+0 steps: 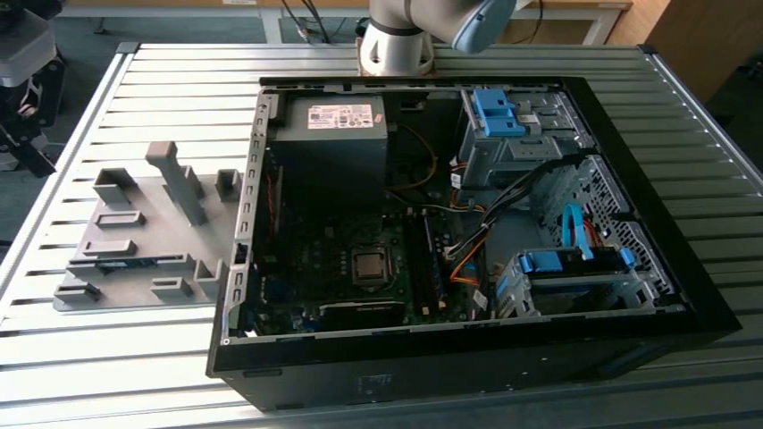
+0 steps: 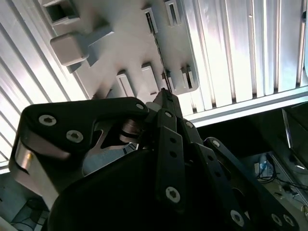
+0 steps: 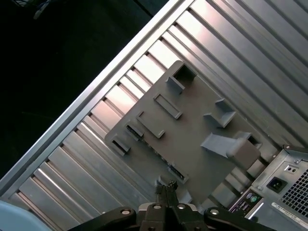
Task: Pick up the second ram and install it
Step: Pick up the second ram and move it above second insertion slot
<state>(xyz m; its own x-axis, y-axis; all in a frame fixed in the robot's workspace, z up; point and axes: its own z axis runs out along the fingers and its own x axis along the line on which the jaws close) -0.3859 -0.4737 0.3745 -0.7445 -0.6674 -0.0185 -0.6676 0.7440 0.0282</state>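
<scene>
The second ram [image 1: 129, 263] is a thin green strip standing on edge in a slot of the grey fixture [image 1: 143, 214], near its front on the exterior view's left. In the second wrist view it is a narrow dark line [image 2: 160, 60] across the fixture [image 2: 125, 43]. My gripper [image 2: 166, 96] hangs well above the fixture with its black fingers pressed together and nothing between them. The first wrist view has the fingertips [image 3: 166, 185] over the fixture's [image 3: 192, 134] edge. The long black memory slots [image 1: 423, 259] run beside the CPU socket [image 1: 371, 265] inside the open computer case [image 1: 667, 268].
The case lies on a ribbed aluminium table [image 1: 155, 98], with a power supply [image 1: 331, 134], blue drive cages [image 1: 573, 268] and loose cables inside. Upright fixture blocks [image 1: 179, 183] rise from the grey plate. The arm's base [image 1: 399, 40] stands behind the case.
</scene>
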